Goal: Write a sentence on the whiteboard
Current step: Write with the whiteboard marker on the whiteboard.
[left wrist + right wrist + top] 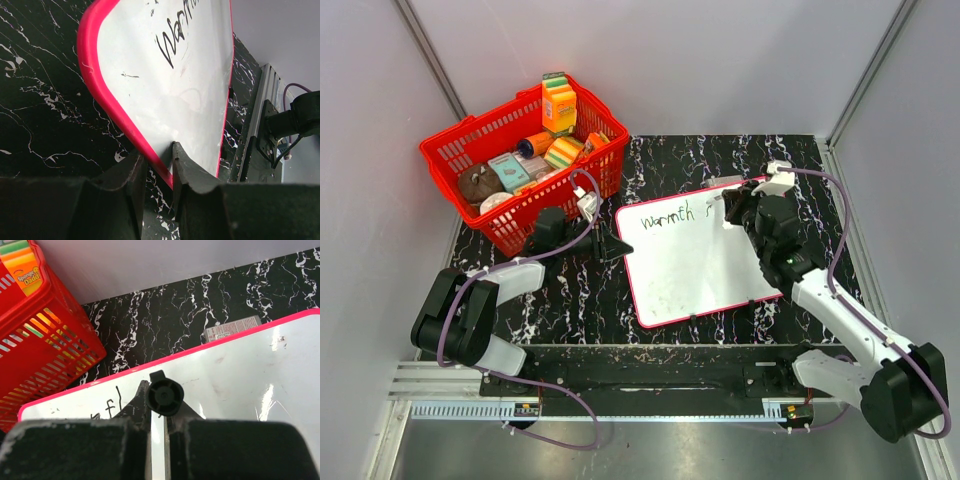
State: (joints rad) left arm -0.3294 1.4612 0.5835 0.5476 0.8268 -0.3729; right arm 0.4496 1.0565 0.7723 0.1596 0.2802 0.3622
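The whiteboard (705, 270) lies tilted on the black marbled table, with "Warmth" and a few more strokes (665, 215) written along its top. My left gripper (613, 245) is shut on the board's left edge. In the left wrist view its fingers (182, 165) straddle the red-pink frame (107, 100) at the gripper (157, 159). My right gripper (735, 205) is shut on a black marker (165, 396), seen end-on over the board (250, 380) just right of the last strokes (114, 407). The marker's tip is hidden.
A red basket (455, 155) holding sponges and other small items stands at the back left, close to the board's top left corner; it also shows in the right wrist view (45, 355). A small grey labelled block (232, 329) lies just beyond the board's top edge. Grey walls surround the table.
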